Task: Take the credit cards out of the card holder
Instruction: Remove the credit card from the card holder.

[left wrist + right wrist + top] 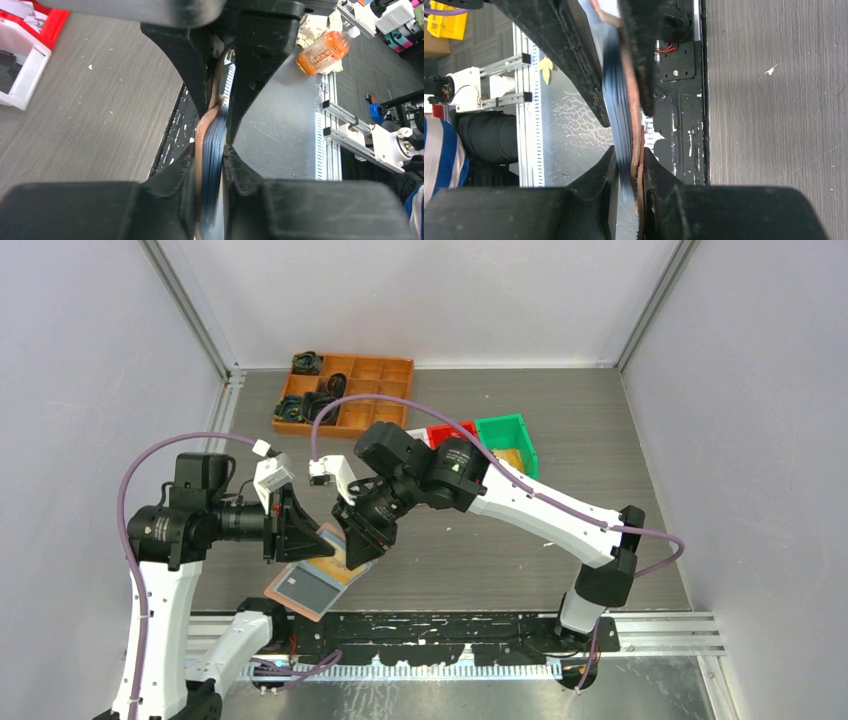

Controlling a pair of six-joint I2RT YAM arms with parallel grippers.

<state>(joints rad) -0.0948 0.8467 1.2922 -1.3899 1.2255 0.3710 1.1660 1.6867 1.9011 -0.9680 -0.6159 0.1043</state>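
The card holder (310, 582), salmon-pink with bluish clear sleeves, hangs open in the air over the table's near edge, between the two arms. My left gripper (298, 540) is shut on its left part. In the left wrist view the fingertips (235, 160) press the salmon cover and the stacked blue sleeves (212, 145). My right gripper (362, 545) is shut on its right part, clamping the cover and sleeves (626, 125). In the wrist views the credit cards show only edge-on as thin bluish layers inside the sleeves. An orange patch (348, 568) shows by the right jaws.
An orange compartment tray (345, 395) with black items stands at the back. A green bin (508, 440) and a red bin (450, 430) sit behind the right arm. The black base rail (450, 625) runs along the near edge. An orange bottle (322, 52) lies off the table.
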